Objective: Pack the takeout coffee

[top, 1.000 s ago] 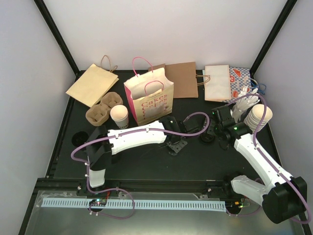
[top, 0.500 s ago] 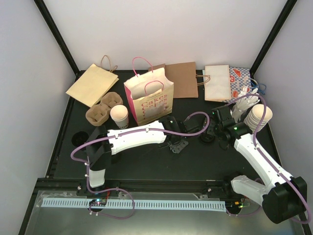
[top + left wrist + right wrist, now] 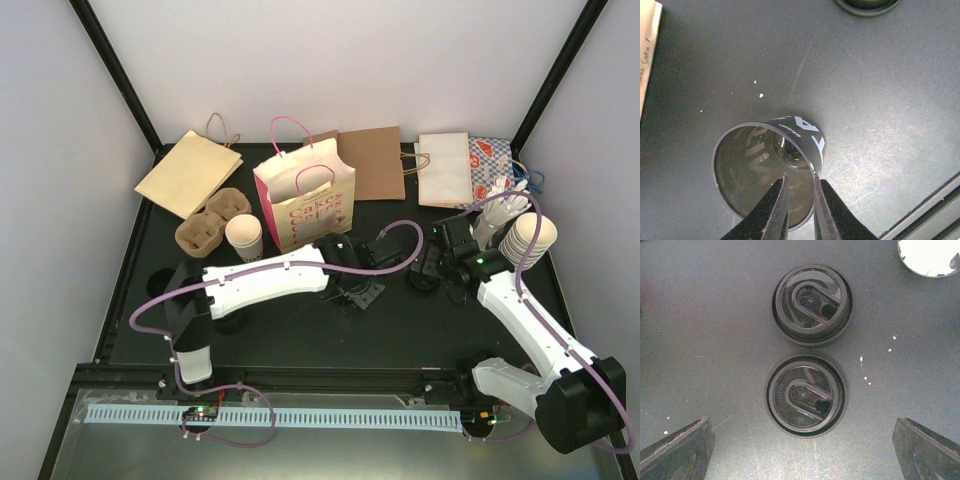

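**A:** Start close in. What is the left claw point(image 3: 800, 179) doing?

**B:** It hangs low over the middle of the black table point(image 3: 300, 340). Its two fingers are only a slit apart. The near wall of a clear plastic cup with white lettering runs between them, one finger inside and one outside. I cannot tell whether they are pinching the wall or only straddling it.

**A:** And the right claw point(image 3: 802, 419)?

**B:** It is spread wide and holds nothing. It hovers above two black lids point(image 3: 805, 394) that lie flat on the table, one just beyond the other and not quite touching.

**A:** Where is the coffee cup point(image 3: 244, 238)?

**B:** It is farther back on the left, standing upright on the table with its mouth open. It is well apart from both claws. A brown pulp carrier point(image 3: 205, 225) sits just to its left, and a standing printed bag point(image 3: 310, 210) with pink handles is just to its right. That bag's mouth is open.

**A:** And behind those?

**B:** There is a tall stack of cups point(image 3: 525, 240) at the right, past the right arm. Along the back edge lie flat bags: a tan bag point(image 3: 187, 172), a brown bag point(image 3: 372, 165), a white bag point(image 3: 443, 170) and a patterned bag point(image 3: 493, 158).
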`<action>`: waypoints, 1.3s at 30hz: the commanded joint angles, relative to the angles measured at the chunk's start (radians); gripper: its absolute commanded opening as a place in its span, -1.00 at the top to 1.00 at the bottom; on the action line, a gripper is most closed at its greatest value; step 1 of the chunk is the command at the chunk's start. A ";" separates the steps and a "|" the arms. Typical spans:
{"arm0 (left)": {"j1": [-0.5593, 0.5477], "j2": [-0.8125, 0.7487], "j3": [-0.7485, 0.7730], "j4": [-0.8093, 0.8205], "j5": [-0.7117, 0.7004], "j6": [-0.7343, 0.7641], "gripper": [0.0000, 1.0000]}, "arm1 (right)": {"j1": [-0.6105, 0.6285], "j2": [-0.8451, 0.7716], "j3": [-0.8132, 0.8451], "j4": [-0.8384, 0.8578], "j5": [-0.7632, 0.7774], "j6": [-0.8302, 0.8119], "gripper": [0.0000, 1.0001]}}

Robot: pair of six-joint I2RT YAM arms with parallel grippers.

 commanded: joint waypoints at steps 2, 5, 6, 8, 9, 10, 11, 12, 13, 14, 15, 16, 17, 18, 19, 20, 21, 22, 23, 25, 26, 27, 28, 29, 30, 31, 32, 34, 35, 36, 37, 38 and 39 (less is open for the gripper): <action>-0.008 -0.109 0.005 0.025 -0.015 -0.024 0.68 | -0.009 0.013 0.010 0.006 -0.009 -0.012 -1.00; -0.007 -0.172 -0.042 0.056 -0.033 -0.029 0.62 | -0.008 0.017 0.013 0.006 -0.013 -0.012 -1.00; -0.006 -0.193 -0.060 0.069 -0.037 -0.030 0.59 | -0.009 0.019 0.014 0.006 -0.013 -0.011 -1.00; -0.005 -0.228 -0.101 0.096 -0.037 -0.031 0.50 | -0.009 0.021 0.014 0.004 -0.015 -0.011 -1.00; -0.002 -0.243 -0.124 0.108 -0.037 -0.034 0.48 | -0.009 0.022 0.013 0.003 -0.017 -0.011 -1.00; -0.001 -0.256 -0.145 0.117 -0.037 -0.038 0.48 | -0.009 0.021 0.011 0.003 -0.021 -0.011 -1.00; 0.000 -0.272 -0.166 0.130 -0.036 -0.041 0.48 | -0.009 0.022 0.009 0.005 -0.026 -0.011 -1.00; 0.001 -0.288 -0.190 0.150 -0.038 -0.044 0.48 | -0.008 0.022 0.006 0.006 -0.033 -0.012 -1.00; 0.001 -0.310 -0.218 0.171 -0.040 -0.048 0.48 | -0.009 0.024 0.004 0.005 -0.036 -0.015 -1.00; 0.000 -0.336 -0.248 0.195 -0.044 -0.054 0.48 | -0.009 0.024 0.004 0.004 -0.042 -0.022 -1.00; 0.001 -0.362 -0.284 0.231 -0.044 -0.056 0.48 | -0.008 0.023 0.005 0.003 -0.049 -0.031 -1.00; 0.004 -0.394 -0.321 0.270 -0.038 -0.055 0.47 | -0.009 0.025 0.006 0.003 -0.058 -0.041 -1.00; 0.010 -0.423 -0.366 0.322 -0.006 -0.044 0.44 | -0.008 0.026 0.006 0.004 -0.066 -0.049 -1.00; 0.018 -0.452 -0.412 0.378 0.033 -0.025 0.36 | -0.009 0.031 0.004 0.006 -0.076 -0.054 -1.00; 0.023 -0.478 -0.457 0.432 0.070 -0.007 0.33 | -0.009 0.038 0.004 0.007 -0.090 -0.059 -1.00; 0.028 -0.499 -0.500 0.481 0.086 -0.003 0.31 | -0.009 0.047 0.004 0.008 -0.103 -0.063 -1.00; 0.034 -0.517 -0.543 0.516 0.097 -0.012 0.27 | -0.009 0.057 0.005 0.008 -0.124 -0.068 -1.00; 0.047 -0.526 -0.564 0.535 0.124 -0.026 0.12 | -0.009 0.069 0.005 0.011 -0.142 -0.075 -1.00; 0.067 -0.531 -0.577 0.539 0.160 -0.043 -0.05 | -0.008 0.077 0.004 0.015 -0.161 -0.084 -1.00; 0.115 -0.534 -0.589 0.522 0.248 -0.080 -0.35 | -0.008 0.089 0.000 0.031 -0.210 -0.115 -1.00; 0.132 -0.540 -0.600 0.520 0.273 -0.091 -0.47 | -0.008 0.097 -0.001 0.032 -0.225 -0.123 -1.00; 0.144 -0.550 -0.612 0.524 0.286 -0.095 -0.60 | -0.007 0.106 0.000 0.031 -0.230 -0.127 -1.00; 0.149 -0.553 -0.624 0.528 0.284 -0.099 -0.73 | -0.007 0.112 0.001 0.031 -0.233 -0.129 -1.00; 0.153 -0.589 -0.636 0.533 0.275 -0.106 -0.88 | -0.007 0.119 0.003 0.031 -0.230 -0.130 -1.00; 0.159 -0.611 -0.651 0.541 0.264 -0.110 -0.96 | -0.008 0.125 0.005 0.030 -0.223 -0.128 -1.00; 0.165 -0.633 -0.666 0.551 0.260 -0.113 -0.97 | -0.007 0.129 0.008 0.030 -0.218 -0.121 -1.00; 0.171 -0.654 -0.682 0.562 0.258 -0.114 -0.97 | -0.007 0.131 0.010 0.030 -0.215 -0.120 -1.00; 0.186 -0.698 -0.719 0.593 0.266 -0.114 -0.97 | -0.007 0.138 0.013 0.033 -0.202 -0.109 -1.00; 0.193 -0.720 -0.738 0.610 0.271 -0.115 -0.97 | -0.008 0.143 0.014 0.032 -0.190 -0.103 -1.00; 0.197 -0.739 -0.756 0.624 0.273 -0.118 -0.97 | -0.008 0.152 0.017 0.031 -0.179 -0.096 -1.00; 0.200 -0.759 -0.773 0.644 0.275 -0.116 -0.98 | -0.009 0.165 0.024 0.025 -0.167 -0.091 -1.00; 0.200 -0.775 -0.789 0.663 0.277 -0.114 -0.98 | -0.008 0.178 0.031 0.014 -0.156 -0.089 -1.00; 0.200 -0.794 -0.800 0.676 0.277 -0.110 -0.98 | -0.009 0.198 0.041 0.003 -0.143 -0.082 -1.00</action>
